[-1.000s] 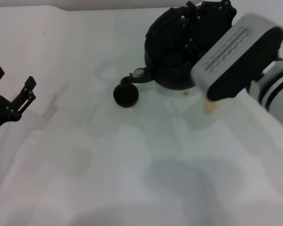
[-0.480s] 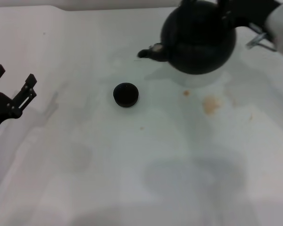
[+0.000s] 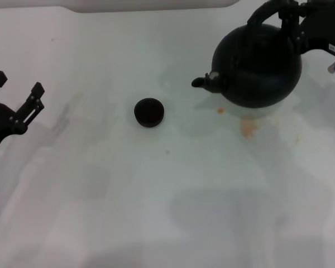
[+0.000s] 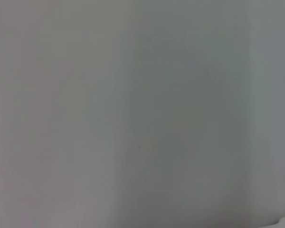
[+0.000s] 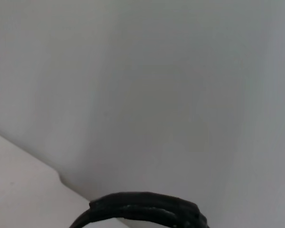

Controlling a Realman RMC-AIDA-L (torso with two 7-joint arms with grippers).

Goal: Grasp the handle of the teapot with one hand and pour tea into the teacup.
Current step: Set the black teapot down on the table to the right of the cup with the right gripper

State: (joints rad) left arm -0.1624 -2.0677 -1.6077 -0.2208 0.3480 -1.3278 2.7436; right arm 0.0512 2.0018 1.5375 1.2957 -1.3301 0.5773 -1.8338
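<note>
The round black teapot stands upright at the back right, its short spout pointing left toward the teacup. The arched handle rises over its top and shows as a black arc in the right wrist view. My right gripper is shut on that handle at the top right corner. I cannot tell whether the pot rests on the table or hangs just above it. The small dark teacup sits alone near the table's middle, well left of the spout. My left gripper is parked open at the left edge.
The white table carries brownish stains just in front of the teapot and a small spot beside it. The left wrist view shows only plain pale surface.
A second ago the teapot was tipped with its spout over the teacup. It has since swung upright and moved right, away from the cup, with the right arm drawing back. The left arm stayed still.
</note>
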